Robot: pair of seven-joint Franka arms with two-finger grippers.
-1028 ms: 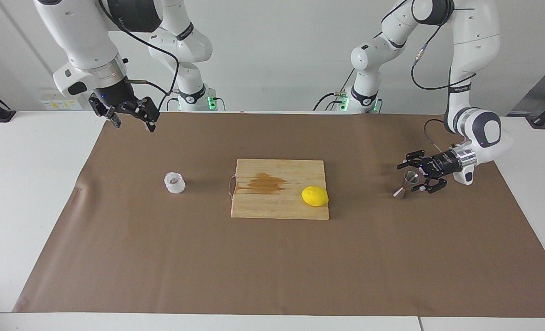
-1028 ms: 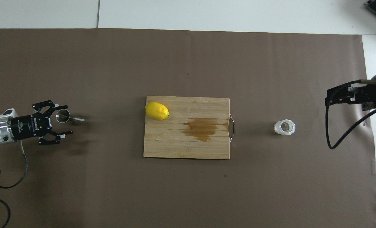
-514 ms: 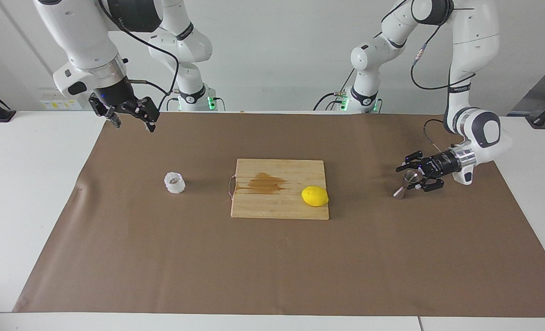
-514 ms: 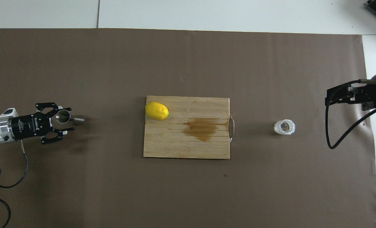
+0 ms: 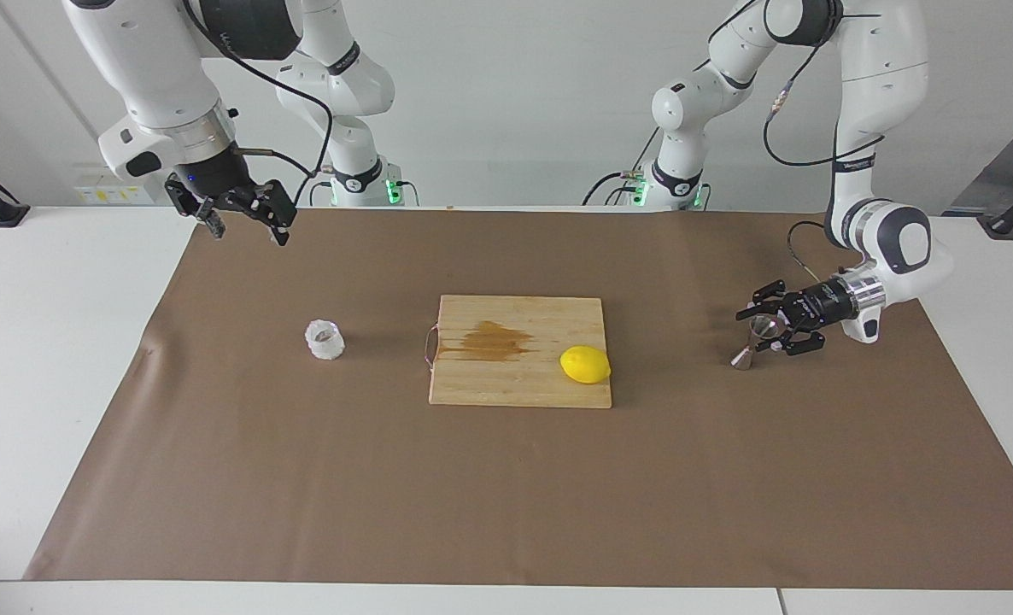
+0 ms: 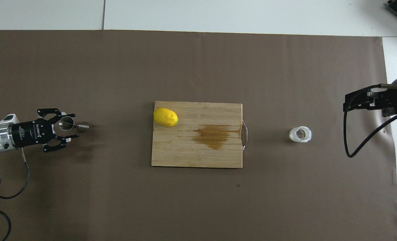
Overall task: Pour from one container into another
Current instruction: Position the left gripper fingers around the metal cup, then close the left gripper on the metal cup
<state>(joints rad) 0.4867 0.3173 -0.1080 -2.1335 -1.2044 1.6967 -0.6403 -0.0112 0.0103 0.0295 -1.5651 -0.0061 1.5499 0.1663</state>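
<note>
Left gripper [image 5: 767, 334] closed around small hourglass-shaped steel jigger [image 5: 755, 341] low over brown paper-covered white table [image 5: 506, 478], right gripper [image 5: 242, 224] open above it, whitish textured glass cup [image 5: 324, 340] standing nearby, white wall around.

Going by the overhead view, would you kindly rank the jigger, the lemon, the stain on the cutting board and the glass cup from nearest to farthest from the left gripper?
From the left gripper:
1. Steel jigger, between its fingers, at the left arm's end of the table.
2. Lemon, on the cutting board.
3. Brown stain, mid-board, toward its handle.
4. Textured glass cup, toward the right arm's end.
</note>
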